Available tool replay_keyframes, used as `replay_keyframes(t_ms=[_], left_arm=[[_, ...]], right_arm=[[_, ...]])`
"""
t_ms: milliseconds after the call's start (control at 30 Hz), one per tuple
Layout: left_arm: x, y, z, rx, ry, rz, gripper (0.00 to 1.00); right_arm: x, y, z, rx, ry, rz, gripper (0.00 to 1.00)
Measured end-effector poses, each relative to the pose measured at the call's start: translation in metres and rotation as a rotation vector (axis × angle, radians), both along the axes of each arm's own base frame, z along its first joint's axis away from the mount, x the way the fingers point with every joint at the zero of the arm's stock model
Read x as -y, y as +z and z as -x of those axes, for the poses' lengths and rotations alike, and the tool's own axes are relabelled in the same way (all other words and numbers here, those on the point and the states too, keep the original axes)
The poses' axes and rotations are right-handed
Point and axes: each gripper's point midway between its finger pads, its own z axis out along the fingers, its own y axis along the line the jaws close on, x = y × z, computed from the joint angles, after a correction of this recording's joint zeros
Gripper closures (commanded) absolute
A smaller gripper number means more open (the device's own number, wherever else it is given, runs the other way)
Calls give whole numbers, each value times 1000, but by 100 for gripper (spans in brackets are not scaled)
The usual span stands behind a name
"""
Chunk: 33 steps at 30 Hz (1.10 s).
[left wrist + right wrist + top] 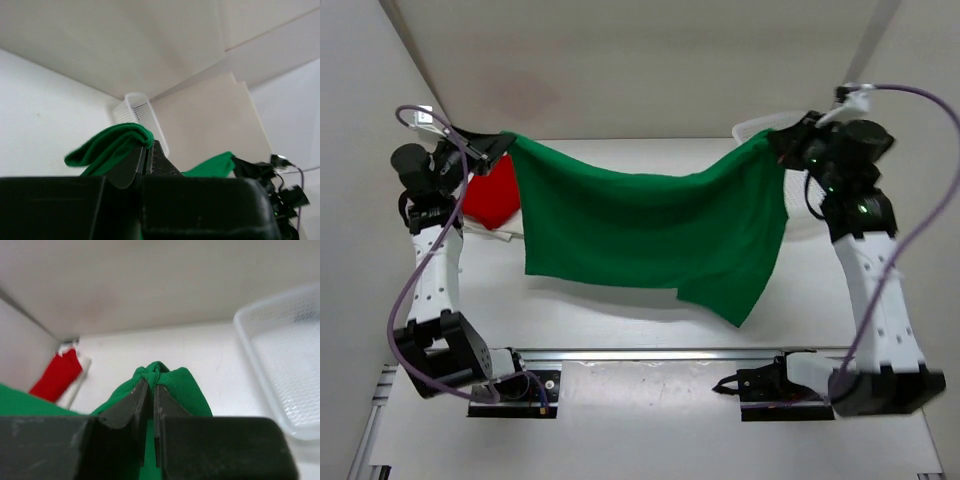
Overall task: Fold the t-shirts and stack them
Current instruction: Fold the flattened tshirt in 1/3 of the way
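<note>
Green t-shirt (640,235), spread and sagging midair, left fingers (127,169) and right fingers (125,407) clamped on it

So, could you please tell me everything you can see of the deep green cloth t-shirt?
The deep green cloth t-shirt looks soft, plain and unfolded. It hangs spread out above the white table, its top edge sagging mid-span, one lower corner drooping at the right. The left end effector pinches one upper corner, the right end effector the other, both shut on bunched fabric. Whether it touches the table is unclear.
</note>
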Motion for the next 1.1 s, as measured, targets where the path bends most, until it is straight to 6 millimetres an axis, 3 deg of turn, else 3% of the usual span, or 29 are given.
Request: replay_keyframes(t_ms=[167, 233, 300, 400, 467, 500, 567, 633, 700, 767, 833, 900, 967, 1100], left_arm=[[8, -78, -43, -188, -2, -7, 100], [14, -115, -60, -277, -7, -9, 100], [20, -146, -79, -362, -16, -5, 100], [28, -170, -111, -439, -21, 1, 100], [33, -159, -131, -424, -22, -3, 100], [36, -144, -139, -402, -23, -2, 100], [37, -105, -150, -322, -18, -5, 100], [34, -57, -152, -213, -10, -5, 100], [29, -19, -144, -114, 3, -9, 100], [22, 3, -129, -52, 20, -8, 100], [19, 4, -113, -28, 27, -5, 100], [16, -16, -99, -40, 31, 7, 100], [17, -58, -89, -98, 25, 28, 100], [20, -188, -65, -346, 10, 93, 100]], right_arm=[[-16, -112, -67, -292, 101, -15, 100], [-20, -143, -88, -378, 124, -23, 100], [-22, -157, -113, -430, 139, -30, 100], [-23, -136, -156, -405, 154, -32, 100], [-22, -99, -181, -338, 154, -24, 100], [-20, -76, -191, -283, 153, -22, 100], [-16, -26, -200, -160, 160, -25, 100], [-7, 14, -194, -57, 171, -42, 100], [6, 33, -181, -18, 166, -53, 100], [16, 41, -168, -9, 155, -55, 100], [21, 37, -160, -21, 145, -47, 100], [15, 13, -151, -57, 159, -36, 100], [2, -29, -140, -130, 192, -40, 100], [-20, -157, -108, -344, 257, -83, 100]])
